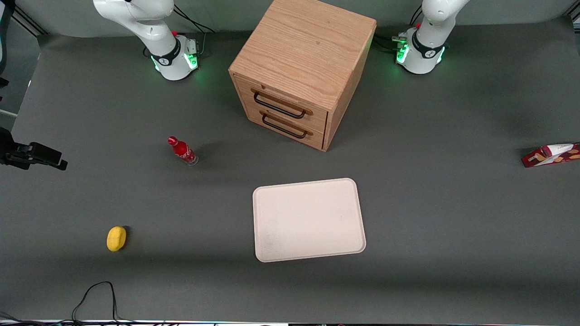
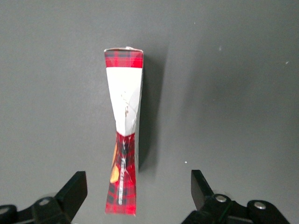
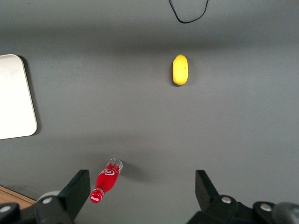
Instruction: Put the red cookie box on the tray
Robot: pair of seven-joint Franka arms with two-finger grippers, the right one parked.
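The red cookie box (image 1: 550,155) lies on the grey table at the working arm's end, cut by the front view's edge. In the left wrist view the cookie box (image 2: 124,135) is a slim dark-red carton with a white patch, standing on its narrow side. My left gripper (image 2: 138,182) hangs above it, open, with its two black fingers (image 2: 74,186) well apart on either side of one end of the box and not touching it. The gripper does not show in the front view. The cream-white tray (image 1: 308,222) lies flat, nearer the front camera than the cabinet, with nothing on it.
A wooden drawer cabinet (image 1: 301,68) stands between the two arm bases. Toward the parked arm's end lie a small red bottle (image 1: 182,151) and a yellow object (image 1: 116,238). A black cable (image 1: 95,294) loops at the table's front edge.
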